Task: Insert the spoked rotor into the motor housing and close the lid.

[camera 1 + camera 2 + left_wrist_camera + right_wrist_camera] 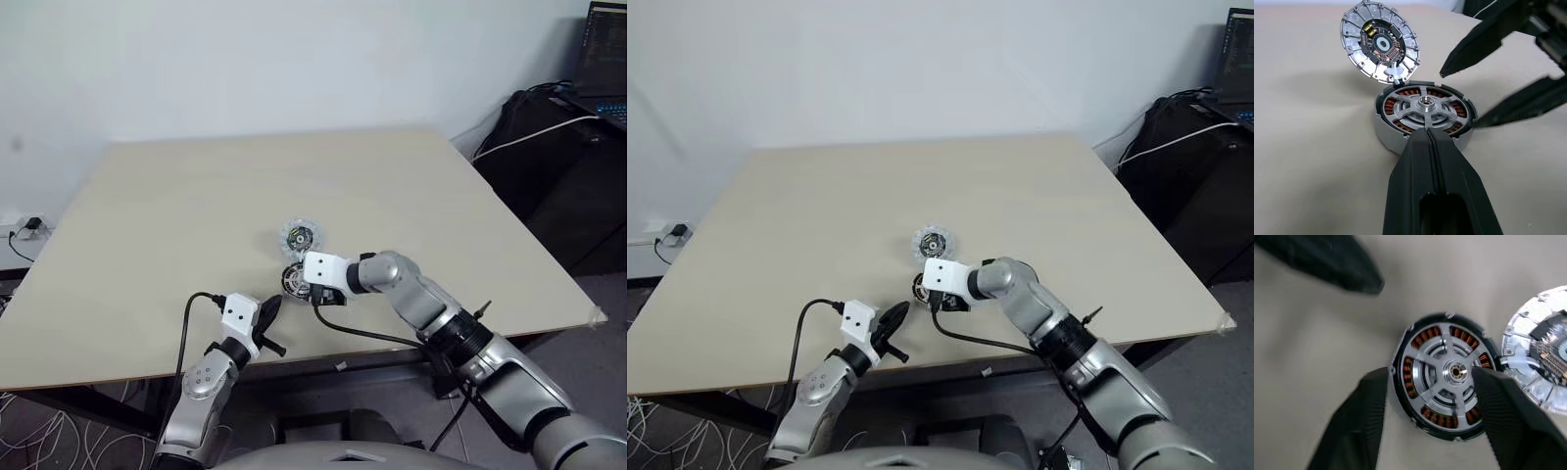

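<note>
The left gripper (270,309) sits at the near edge of the table (157,225), a little left of its middle. Its two black fingers (1426,161) are pressed together with nothing between them, their tips pointing at the motor and coming up close to the near rim of the housing.

The housing (1386,134) stands on the table just beyond and to the right of that gripper, near the front edge. The rotor (1449,374) already lies inside it: the silver spoked face with its central hub is seated level in the dark rim, and the copper windings show through the gaps between the spokes.

The lid (1378,44) is off the opening, lying on the far side of the housing and touching or hinged against its far rim; it cannot be told which. In the left wrist view it looks tilted up. Its inner face is up, showing a scalloped silver edge and a dark centre with small parts on it. In the head views it is the pale disc just beyond the motor, towards the table's middle.

The right gripper (1430,401) comes in from the right and points at a slant down towards the housing. Its fingers (1359,421) are spread apart, by less than the motor's width, gripping nothing; whether they touch the rim cannot be told.
</note>
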